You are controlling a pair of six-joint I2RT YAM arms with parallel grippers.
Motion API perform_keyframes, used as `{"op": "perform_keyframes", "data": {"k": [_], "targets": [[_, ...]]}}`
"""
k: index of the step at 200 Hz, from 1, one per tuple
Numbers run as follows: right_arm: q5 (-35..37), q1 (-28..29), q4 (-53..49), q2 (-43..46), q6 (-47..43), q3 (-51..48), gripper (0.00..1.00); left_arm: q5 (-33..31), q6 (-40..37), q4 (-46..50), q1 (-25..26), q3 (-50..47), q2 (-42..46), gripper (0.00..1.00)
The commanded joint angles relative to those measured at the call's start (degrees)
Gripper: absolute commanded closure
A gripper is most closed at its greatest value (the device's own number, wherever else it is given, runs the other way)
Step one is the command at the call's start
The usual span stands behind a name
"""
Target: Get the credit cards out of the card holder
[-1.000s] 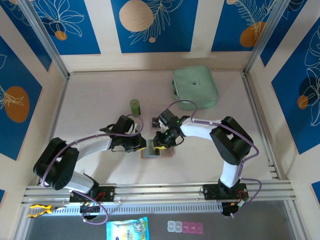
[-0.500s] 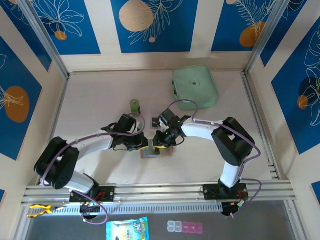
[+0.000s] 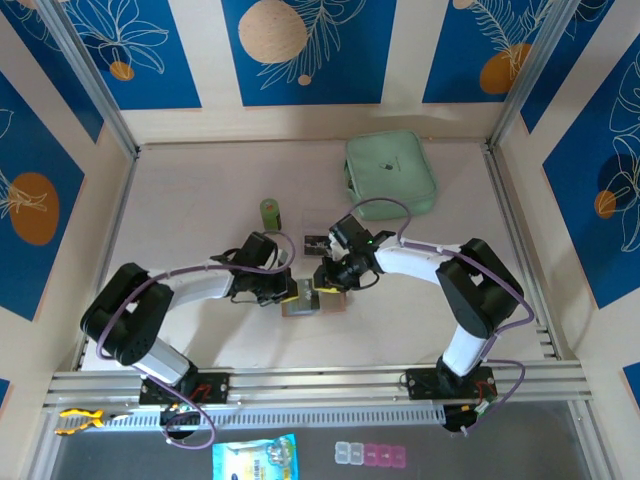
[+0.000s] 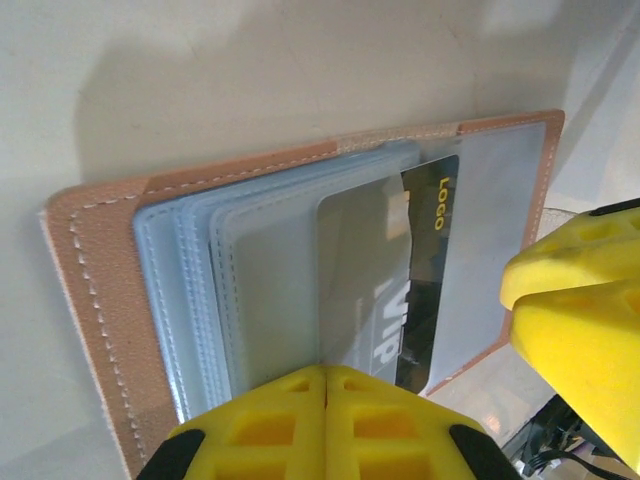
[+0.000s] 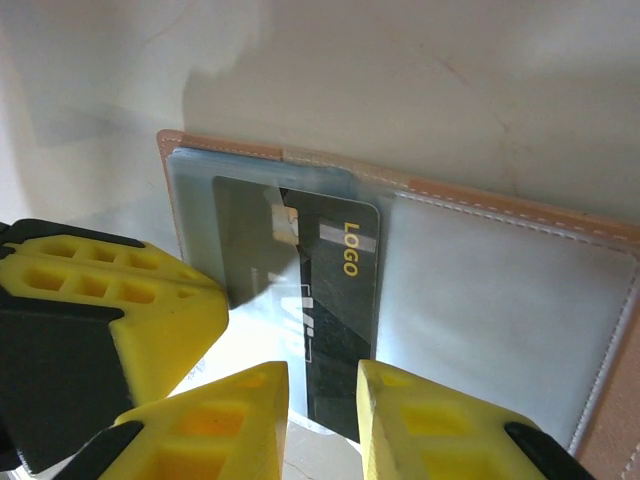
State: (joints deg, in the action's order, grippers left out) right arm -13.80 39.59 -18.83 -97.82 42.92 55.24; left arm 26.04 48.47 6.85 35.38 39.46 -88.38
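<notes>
The left arm [image 3: 190,288] and right arm [image 3: 430,262] reach in from the near edge of the tabletop [image 3: 200,180] to meet near its middle, the left end effector [image 4: 325,385] clamped fully together, the right end effector [image 5: 323,395] with fingers [image 5: 240,420] slightly apart.

Non-task items:
- mint-green zip pouch [image 3: 390,175], flat on table [image 3: 200,200], far right area near back wall
- small green cylinder [image 3: 270,212], mid-table, left of pouch, well apart from it
- blue wall panels [image 3: 300,50], white leaf print, orange circles
- aluminium rail [image 3: 320,380] along near edge
- below rail: yellow object [image 3: 78,420] at left, blue-white packet [image 3: 255,460], row of small clear and pink boxes [image 3: 370,454]
</notes>
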Motion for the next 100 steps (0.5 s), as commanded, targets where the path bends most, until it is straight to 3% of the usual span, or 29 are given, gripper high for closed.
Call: {"op": "perform_keyframes", "data": {"k": [1,100], "targets": [[-2.70,-0.44,0.07,-0.38,0.94,-0.99,0.74,-1.91,-1.86,2.20,0.32,-0.55,-0.83,0.97],[-5.07,-0.58,2.25,-3.48,2.35,-1.39,0.74,-3.42,-4.06,4.33,0.21,-0.77,-1.71,0.97]]}}
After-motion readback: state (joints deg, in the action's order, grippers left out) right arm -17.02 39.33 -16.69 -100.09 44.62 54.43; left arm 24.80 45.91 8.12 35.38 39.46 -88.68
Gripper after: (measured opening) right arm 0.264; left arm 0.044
